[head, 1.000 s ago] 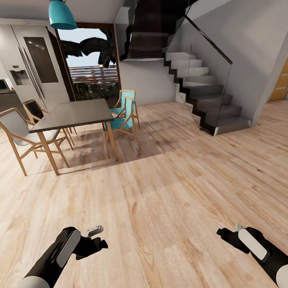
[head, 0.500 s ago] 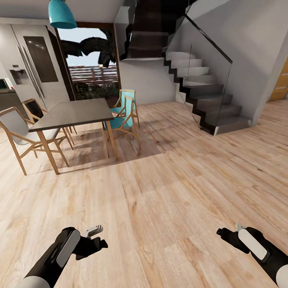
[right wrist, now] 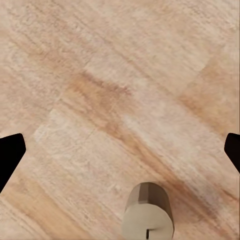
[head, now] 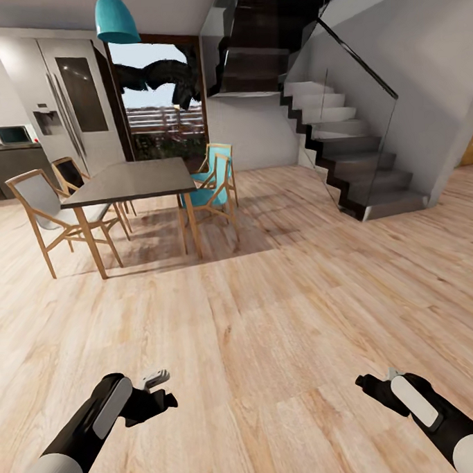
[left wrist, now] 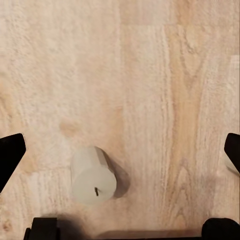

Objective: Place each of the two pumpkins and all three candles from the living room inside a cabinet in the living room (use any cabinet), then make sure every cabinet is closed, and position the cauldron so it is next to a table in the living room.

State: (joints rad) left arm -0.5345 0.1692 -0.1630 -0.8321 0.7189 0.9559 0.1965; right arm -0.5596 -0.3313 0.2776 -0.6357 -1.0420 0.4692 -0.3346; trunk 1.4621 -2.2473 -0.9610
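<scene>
L gripper [head: 158, 393] hangs low over the wood floor [head: 268, 318] at the head view's lower left. In the L wrist view its dark fingertips [left wrist: 11, 155] sit wide apart at the frame edges, spread, nothing between them. That cam also shows a pale candle [left wrist: 93, 175] w/ a small wick, near the gripper base; can't tell if it touches anything.

R gripper [head: 372, 383] is low at lower right, also over bare floor. R wrist view: fingertips [right wrist: 10, 152] spread wide, empty. A tan candle [right wrist: 148, 212] shows near that gripper's base, same doubt re contact.

Farther out: dark dining table [head: 133, 181] w/ wood-frame chairs, two teal chairs [head: 212, 186] on its right side, teal pendant lamp [head: 116, 19] above. Behind it a fridge [head: 66, 100] and a glazed door [head: 163, 95]. Grey staircase [head: 350, 154] w/ glass railing rises at right.
</scene>
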